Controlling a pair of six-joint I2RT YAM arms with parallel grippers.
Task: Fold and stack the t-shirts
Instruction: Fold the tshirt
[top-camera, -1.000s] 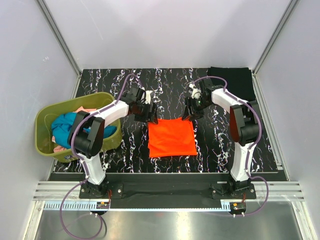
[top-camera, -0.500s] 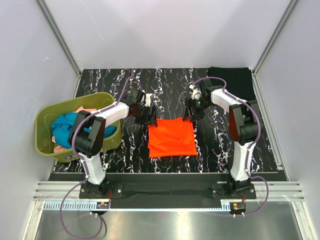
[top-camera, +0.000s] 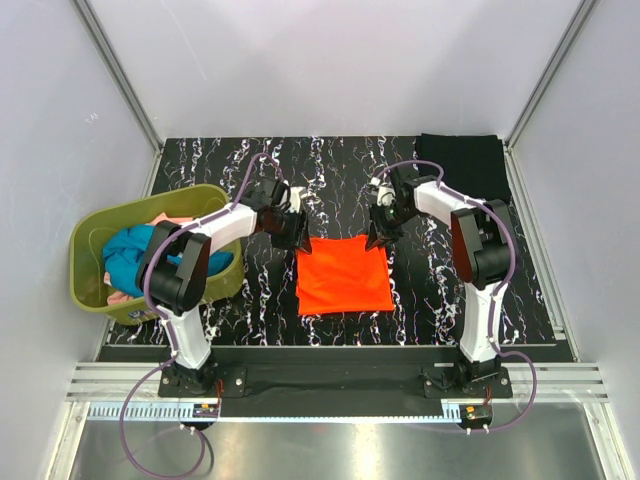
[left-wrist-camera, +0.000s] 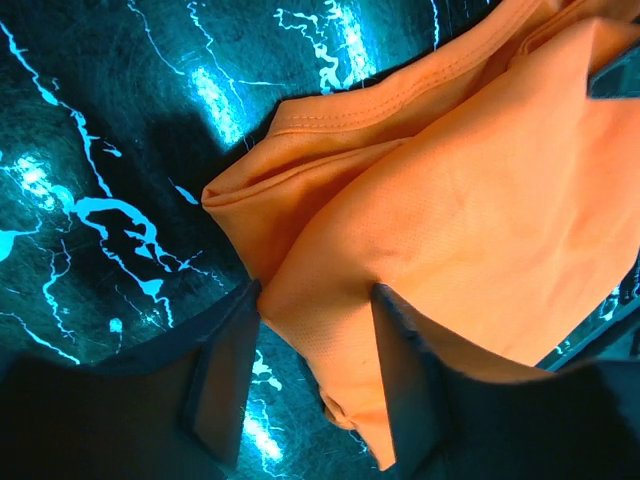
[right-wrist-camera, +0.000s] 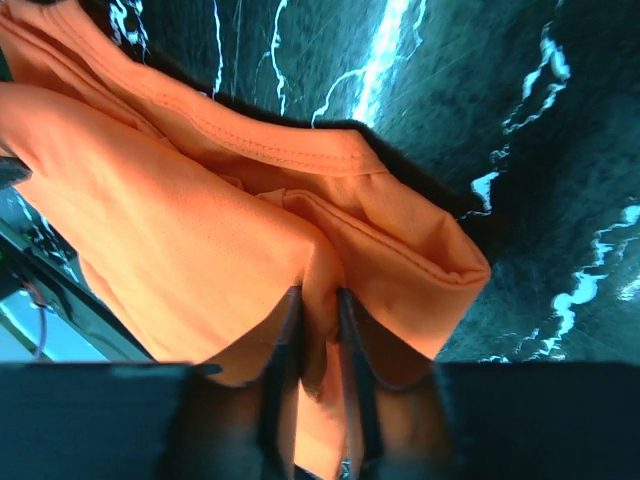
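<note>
A bright orange t-shirt (top-camera: 343, 272), folded into a rough square, lies on the black marbled table. My left gripper (top-camera: 297, 236) is down at its far left corner. In the left wrist view the jaws (left-wrist-camera: 315, 300) stand apart astride that layered corner of orange cloth (left-wrist-camera: 470, 200), with table showing beside the left finger. My right gripper (top-camera: 378, 233) is at the far right corner. There its fingers (right-wrist-camera: 318, 300) are pinched tight on a fold of the orange t-shirt (right-wrist-camera: 170, 220). A black t-shirt (top-camera: 462, 162) lies folded at the table's far right corner.
An olive-green basket (top-camera: 215, 195) stands at the left edge of the table, holding a teal t-shirt (top-camera: 128, 252) and some pink cloth (top-camera: 165, 216). Grey walls with metal posts close in the table on three sides.
Both grippers have narrowed at the shirt's far corners. The right one has closed onto a fold of orange cloth; the left one has narrowed around its corner.
</note>
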